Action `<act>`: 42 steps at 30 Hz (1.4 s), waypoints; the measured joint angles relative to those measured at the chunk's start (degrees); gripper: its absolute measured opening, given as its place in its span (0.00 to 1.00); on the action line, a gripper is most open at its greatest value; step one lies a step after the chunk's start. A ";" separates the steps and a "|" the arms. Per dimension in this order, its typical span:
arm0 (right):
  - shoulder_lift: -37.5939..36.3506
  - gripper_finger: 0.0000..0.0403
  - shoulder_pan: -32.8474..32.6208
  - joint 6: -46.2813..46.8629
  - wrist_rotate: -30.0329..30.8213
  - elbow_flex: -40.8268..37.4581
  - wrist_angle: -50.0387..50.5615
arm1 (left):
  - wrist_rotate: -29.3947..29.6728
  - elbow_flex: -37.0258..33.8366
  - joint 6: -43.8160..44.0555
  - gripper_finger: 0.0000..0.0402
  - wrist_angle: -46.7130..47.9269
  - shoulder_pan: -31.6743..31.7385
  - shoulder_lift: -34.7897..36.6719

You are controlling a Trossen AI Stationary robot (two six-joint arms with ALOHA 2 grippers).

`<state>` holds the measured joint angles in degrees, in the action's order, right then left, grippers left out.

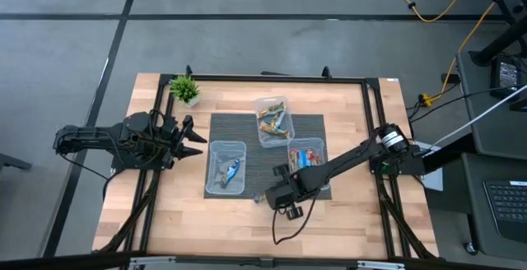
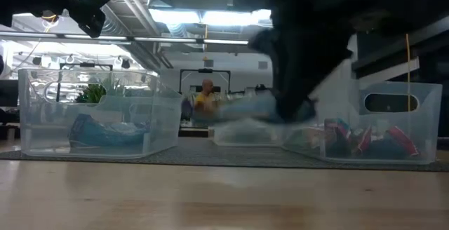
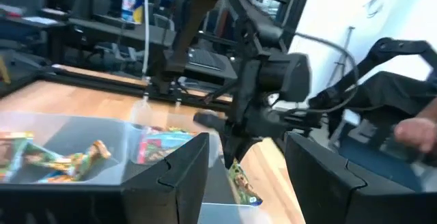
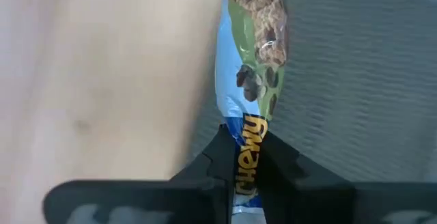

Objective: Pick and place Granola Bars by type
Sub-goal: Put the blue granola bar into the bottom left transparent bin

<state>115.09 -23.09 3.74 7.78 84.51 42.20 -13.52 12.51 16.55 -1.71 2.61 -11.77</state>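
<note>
My right gripper (image 1: 270,196) is near the table's near edge, at the middle of the grey mat's near edge, shut on a blue granola bar (image 4: 251,60). The left wrist view shows that bar (image 3: 243,182) hanging under the right gripper (image 3: 229,150). Blue bars (image 1: 229,171) lie in the left clear tub. Brown and green-gold bars (image 1: 272,122) lie in the far tub, and red-orange ones (image 1: 306,156) in the right tub. My left gripper (image 1: 196,142) hovers open at the mat's left edge, beside the left tub (image 1: 211,151). My right gripper pinches the blue bar between its two fingers at one end of the wrapper, by the printed word (image 4: 250,157). The fingers (image 3: 225,138) come from above, pointing down and lying along the bar. It hangs below them, lifted clear of the table.
A dark grey mat (image 1: 247,126) holds the three tubs. A small green potted plant (image 1: 184,89) stands at the far left corner. Bare wood (image 1: 206,221) lies near and left of the mat. A black frame (image 1: 375,105) runs round the table. A person (image 2: 206,95) sits in the room behind.
</note>
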 joint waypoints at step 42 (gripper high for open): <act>-7.99 0.10 19.61 -3.75 2.26 2.03 -40.00 | 13.60 0.40 -5.16 0.65 -26.04 1.43 -18.18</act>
<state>107.10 -3.49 0.00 10.04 86.54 2.20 0.08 12.91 11.39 -27.76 4.04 -29.95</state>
